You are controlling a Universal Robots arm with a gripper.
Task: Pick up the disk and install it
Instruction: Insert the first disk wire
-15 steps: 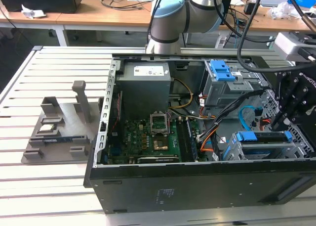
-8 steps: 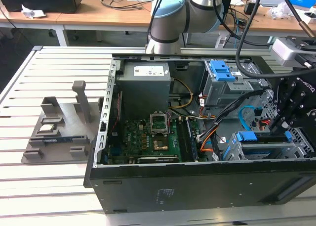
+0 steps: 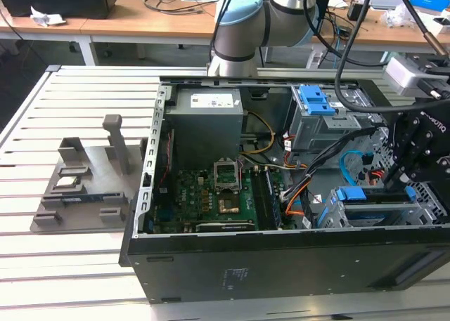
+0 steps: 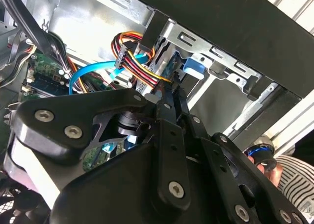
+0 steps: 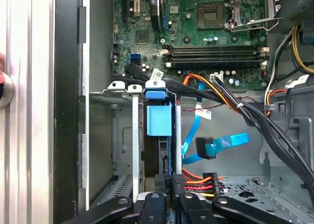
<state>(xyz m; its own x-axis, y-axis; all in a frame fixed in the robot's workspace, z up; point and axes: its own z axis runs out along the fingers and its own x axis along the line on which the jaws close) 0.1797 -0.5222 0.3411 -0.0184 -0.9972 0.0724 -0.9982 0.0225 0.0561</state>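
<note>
Low, hand (image 3: 402, 182) over disk (image 3: 371, 194) in cage (image 3: 351, 215).

Overhead exterior; close wrist views inside case (image 3: 281, 265)

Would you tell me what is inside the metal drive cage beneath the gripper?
The disk stands on edge in the drive cage, blue bracket showing. The gripper covers its near end; the neighbouring slot looks empty.

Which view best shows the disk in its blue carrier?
The first wrist view: the disk stands edge-on in the drive cage, directly ahead of the claw. The exterior view shows only the carrier's blue top edge beside the claw. The second wrist view gives just a blue glimpse.
</note>
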